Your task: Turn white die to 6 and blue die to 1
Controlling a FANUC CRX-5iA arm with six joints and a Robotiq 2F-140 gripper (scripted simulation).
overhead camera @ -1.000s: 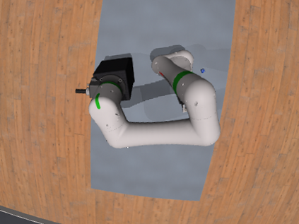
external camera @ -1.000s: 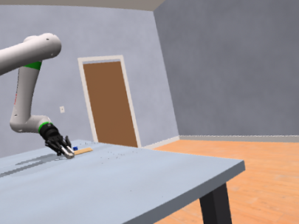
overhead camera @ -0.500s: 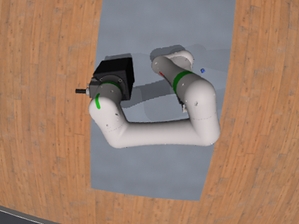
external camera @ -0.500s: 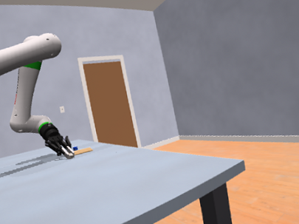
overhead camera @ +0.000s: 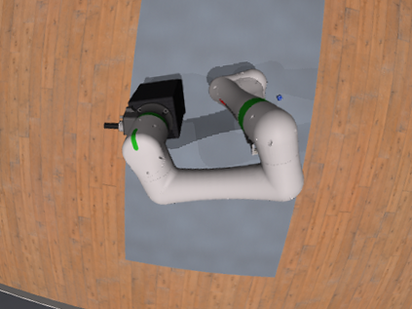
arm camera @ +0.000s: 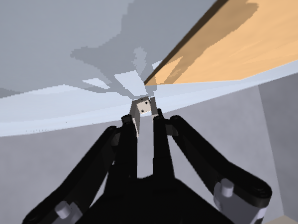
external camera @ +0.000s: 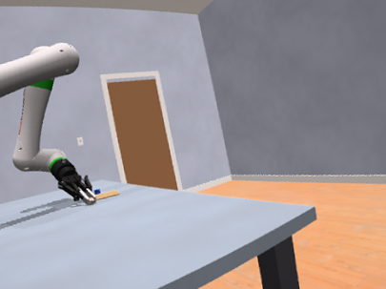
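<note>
Beside the blue die (external camera: 98,191) and tan mat (external camera: 108,194), the claw (arm camera: 145,119) pinches the white die (arm camera: 142,106).

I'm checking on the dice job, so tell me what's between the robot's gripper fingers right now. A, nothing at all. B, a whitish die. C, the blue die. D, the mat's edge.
B: in the wrist view the gripper is shut on a small whitish die showing dark pips, while the blue die lies apart on the table in the top view.
</note>
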